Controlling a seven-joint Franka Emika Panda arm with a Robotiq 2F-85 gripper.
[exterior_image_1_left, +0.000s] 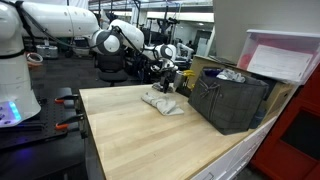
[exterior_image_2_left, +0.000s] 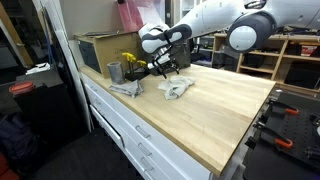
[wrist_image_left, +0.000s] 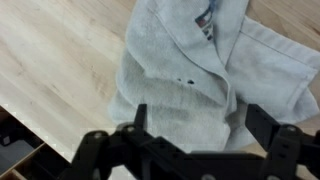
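A crumpled light grey cloth (wrist_image_left: 185, 75) lies on the wooden table top (exterior_image_1_left: 150, 135). It also shows in both exterior views (exterior_image_1_left: 163, 101) (exterior_image_2_left: 176, 89). My gripper (wrist_image_left: 200, 118) hangs just above the cloth with its two black fingers spread apart, one on each side of the fabric, and nothing is held between them. In the exterior views the gripper (exterior_image_1_left: 167, 84) (exterior_image_2_left: 166, 70) sits directly over the cloth, at the far part of the table.
A dark grey crate (exterior_image_1_left: 232, 98) with items inside stands on the table beside the cloth. A grey cup (exterior_image_2_left: 114, 72), a second grey rag (exterior_image_2_left: 126, 88) and a cardboard box (exterior_image_2_left: 98, 49) sit near the table's end. White drawers (exterior_image_2_left: 130, 125) run below the table edge.
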